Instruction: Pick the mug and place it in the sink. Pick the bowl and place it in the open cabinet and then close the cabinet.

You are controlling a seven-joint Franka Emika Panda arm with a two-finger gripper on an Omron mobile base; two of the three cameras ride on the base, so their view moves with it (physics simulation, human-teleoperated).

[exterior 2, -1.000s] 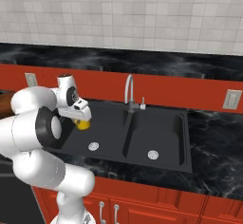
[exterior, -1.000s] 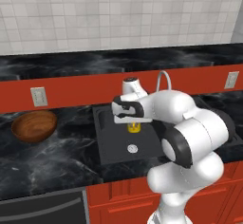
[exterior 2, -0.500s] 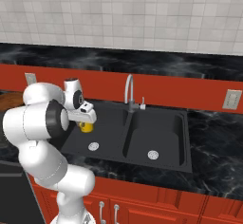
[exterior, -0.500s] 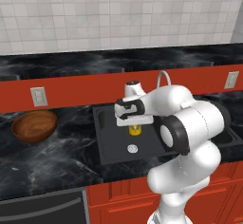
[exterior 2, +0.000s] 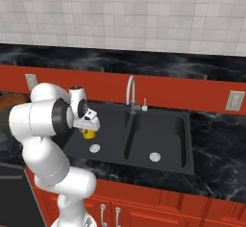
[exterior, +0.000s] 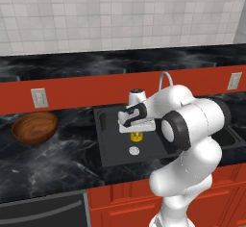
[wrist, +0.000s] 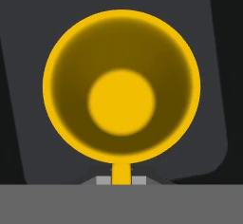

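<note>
My gripper [exterior: 136, 129] is shut on the handle of the small yellow mug [exterior: 137, 135], holding it upright low over the left basin of the black sink [exterior: 113, 151]. In the right base view the mug [exterior 2: 88, 133] hangs just behind the left drain of the sink [exterior 2: 166, 125]. From the hand view I look straight down into the mug [wrist: 121, 88], with its handle pinched at the gripper [wrist: 121, 180]. The brown wooden bowl [exterior: 34, 127] rests on the counter left of the sink, and its edge [exterior 2: 8, 101] peeks out behind my arm. The open cabinet is out of view.
A curved silver faucet [exterior 2: 129, 90] stands behind the divider between the two basins. Round silver drains [exterior: 134, 149] [exterior 2: 154, 157] sit in the basin floors. Wall outlets [exterior: 39, 97] [exterior 2: 234, 101] are on the red backsplash. Black marble counter [exterior: 53, 161] surrounds the sink.
The gripper has carried the mug slightly lower into the left basin and a little to the right, while my elbow rose. The bowl has not moved.
</note>
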